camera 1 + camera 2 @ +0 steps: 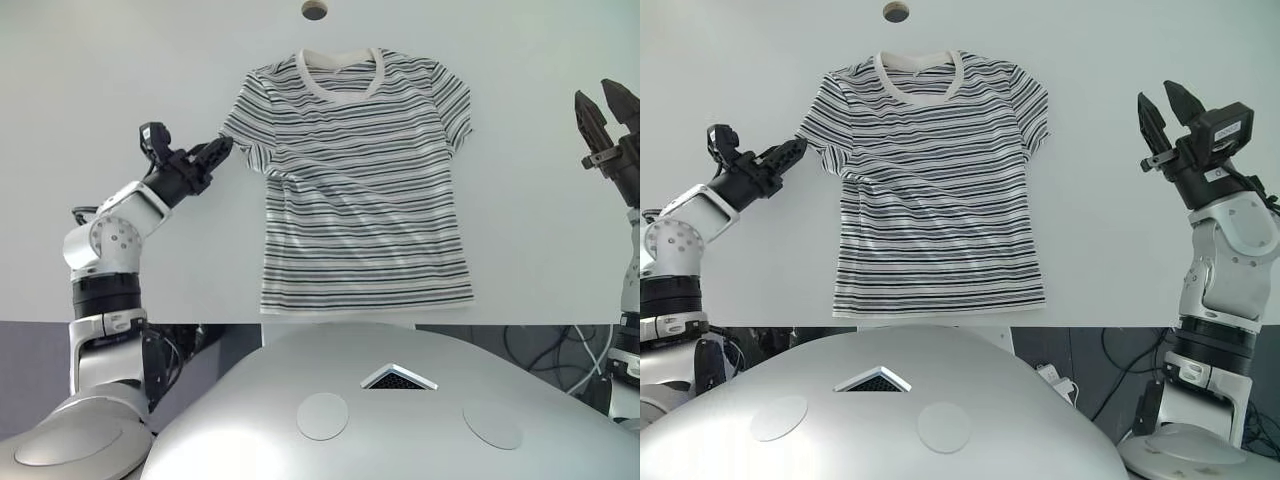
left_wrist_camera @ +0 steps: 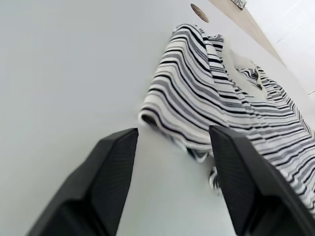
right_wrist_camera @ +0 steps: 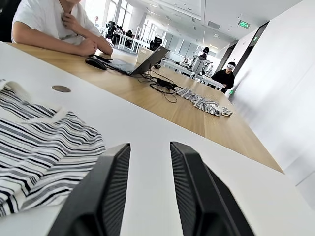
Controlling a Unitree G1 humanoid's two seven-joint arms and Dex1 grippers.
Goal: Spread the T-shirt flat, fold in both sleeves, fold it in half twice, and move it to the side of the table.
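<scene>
Shows a striped T-shirt (image 1: 365, 180) spread flat mid-table (image 1: 100, 70), collar far. Looks light, soft, limp; suggests pinching a sleeve hem. Finds left jaws open just beside the left sleeve (image 1: 247, 130), right jaws open, raised well right.

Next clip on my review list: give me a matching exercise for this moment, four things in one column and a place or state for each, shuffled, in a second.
Column one
1. T-shirt
2. left claw
3. right claw
4. round disc

Column two
A. open, held up off to one side, apart from the cloth
B. beyond the collar, farthest from the robot
C. spread flat, nothing folded in yet
D. open, low at the edge of a sleeve

Pairs: 1-C, 2-D, 3-A, 4-B.
</scene>
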